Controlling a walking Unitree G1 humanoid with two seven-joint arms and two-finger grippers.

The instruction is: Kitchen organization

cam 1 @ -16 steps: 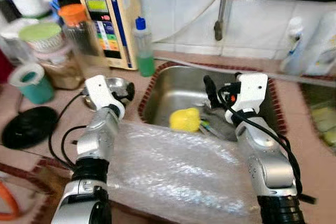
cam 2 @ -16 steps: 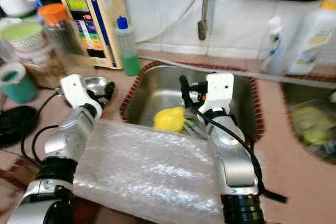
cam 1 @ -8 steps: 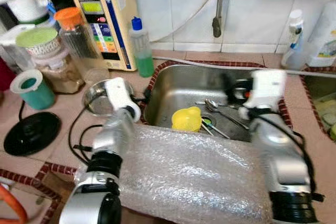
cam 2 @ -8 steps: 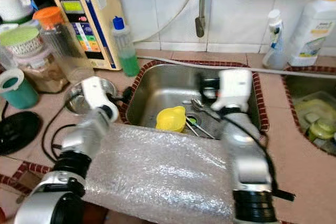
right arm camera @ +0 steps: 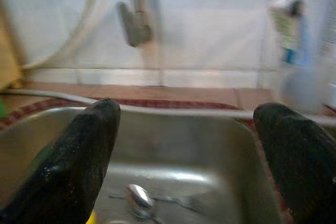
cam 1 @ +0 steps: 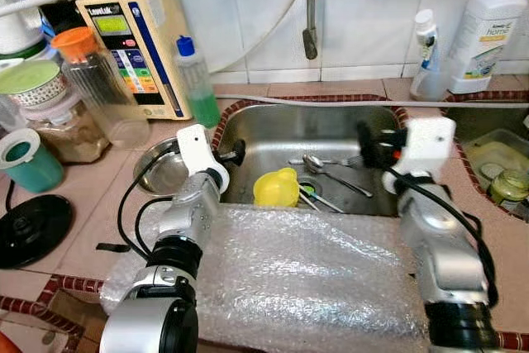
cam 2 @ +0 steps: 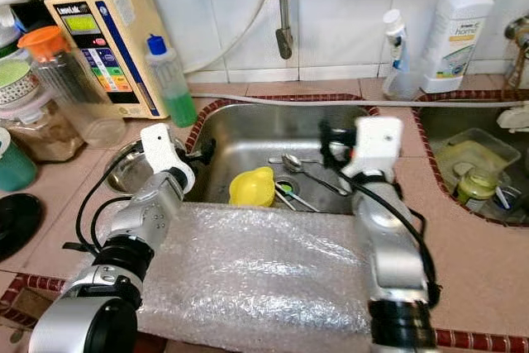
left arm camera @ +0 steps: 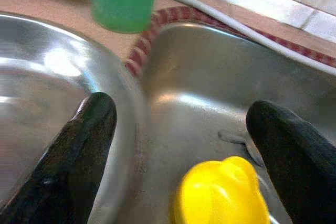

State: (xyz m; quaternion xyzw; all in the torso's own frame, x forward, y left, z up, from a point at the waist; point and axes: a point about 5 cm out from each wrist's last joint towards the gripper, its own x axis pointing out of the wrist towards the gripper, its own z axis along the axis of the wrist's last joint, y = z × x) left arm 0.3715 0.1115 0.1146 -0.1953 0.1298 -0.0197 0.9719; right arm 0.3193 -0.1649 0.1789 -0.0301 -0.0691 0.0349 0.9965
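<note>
Steel bowl [cam 1: 161, 173] on the counter, left of the sink [cam 1: 273, 134]. Left gripper [left arm camera: 184, 145], fingers spread wide and holding nothing, poised over the sink's left rim, one finger above the bowl, the other above the basin. Yellow cup [cam 1: 277, 188] in the basin near the drain, spoon [cam 1: 331, 169] and other cutlery beside it. Bubble wrap [cam 1: 306, 270] draped over the sink's front edge. Right gripper [right arm camera: 194, 145], fingers likewise wide and empty, held above the basin's right side. Detergent bottle [cam 1: 481, 32] at far right by the wall.
</note>
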